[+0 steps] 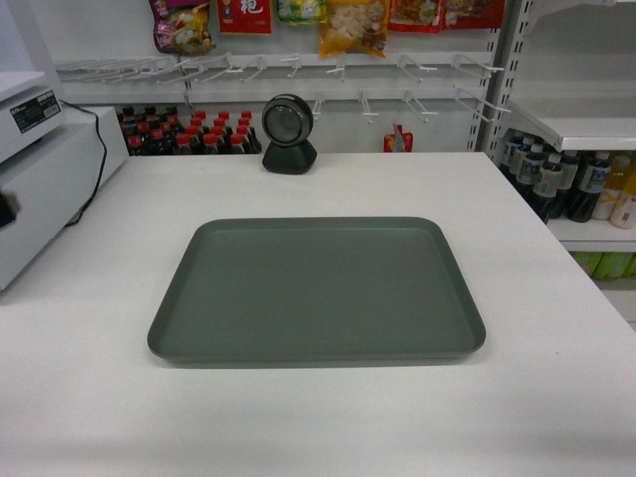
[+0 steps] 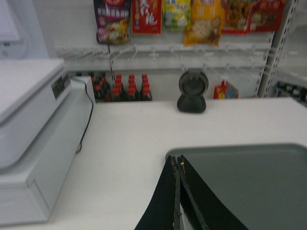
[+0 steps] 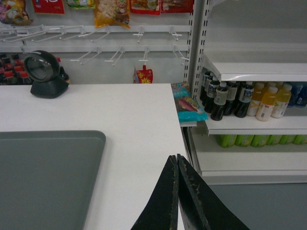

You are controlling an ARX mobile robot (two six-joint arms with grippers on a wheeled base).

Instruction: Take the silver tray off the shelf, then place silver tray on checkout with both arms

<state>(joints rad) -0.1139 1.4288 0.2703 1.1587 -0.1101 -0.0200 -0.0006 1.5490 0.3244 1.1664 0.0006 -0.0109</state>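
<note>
Left gripper point(image 2: 178, 165): black fingers pressed together, nothing between them, tips over the far-left corner of the tray point(image 2: 249, 182) in the left wrist view; contact with the rim cannot be told. Right gripper point(image 3: 177, 163): fingers likewise closed together and empty, hanging over bare checkout point(image 3: 139, 143) just right of the tray's right edge, apart from it. Neither gripper shows in the head view.

Tray lies flat on the checkout, roughly centred, long side across the counter, rim up, surface bare, no shelf board under it. White counter shows on all four sides of it in the head view.

Left of the tray, well apart: white register box point(image 2: 33, 143) with a black cable point(image 2: 85, 120) running down its side to the counter.

Beyond the tray, near the counter's far edge: black round scanner point(image 1: 288, 134), upright, apart from the tray.

Behind the counter: row of red-capped dark bottles point(image 1: 184, 134), white peg hooks point(image 1: 298, 70), snack packets point(image 1: 353, 25) hanging above.

Right side: white shelf point(image 3: 259, 72) with slotted uprights, drink bottles point(image 3: 249, 100) standing on the board below it, green bottles on the next level down. Teal packets point(image 3: 189, 105) lie at the shelf's left end, beside the counter edge.
</note>
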